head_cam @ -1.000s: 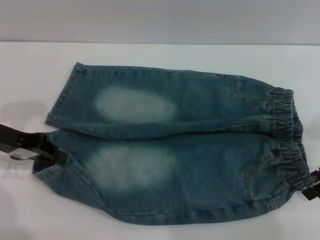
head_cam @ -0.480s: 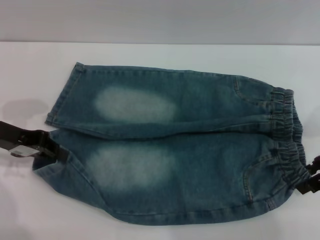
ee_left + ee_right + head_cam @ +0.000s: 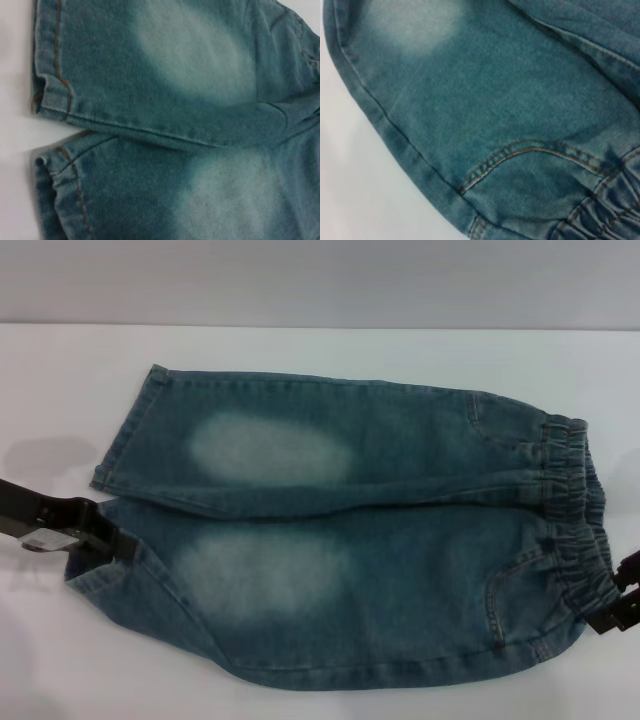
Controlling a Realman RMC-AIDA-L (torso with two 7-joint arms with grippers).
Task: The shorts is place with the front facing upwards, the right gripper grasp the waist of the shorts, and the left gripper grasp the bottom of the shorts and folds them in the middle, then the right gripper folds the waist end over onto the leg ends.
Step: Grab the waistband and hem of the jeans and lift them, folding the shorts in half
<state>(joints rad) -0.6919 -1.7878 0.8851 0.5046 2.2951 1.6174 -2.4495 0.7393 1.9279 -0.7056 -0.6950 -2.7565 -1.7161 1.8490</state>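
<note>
faded denim shorts [image 3: 350, 540] lie flat, front up.

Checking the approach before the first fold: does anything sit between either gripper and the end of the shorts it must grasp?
Nothing visible does. The left gripper is already at the near leg's hem of the shorts, the right gripper at the waist.

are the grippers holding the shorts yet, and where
Only the left one looks to be, though the jaws are hard to see. The left gripper is at the near leg's hem of the shorts; the right gripper is at the waistband's near corner.
</note>
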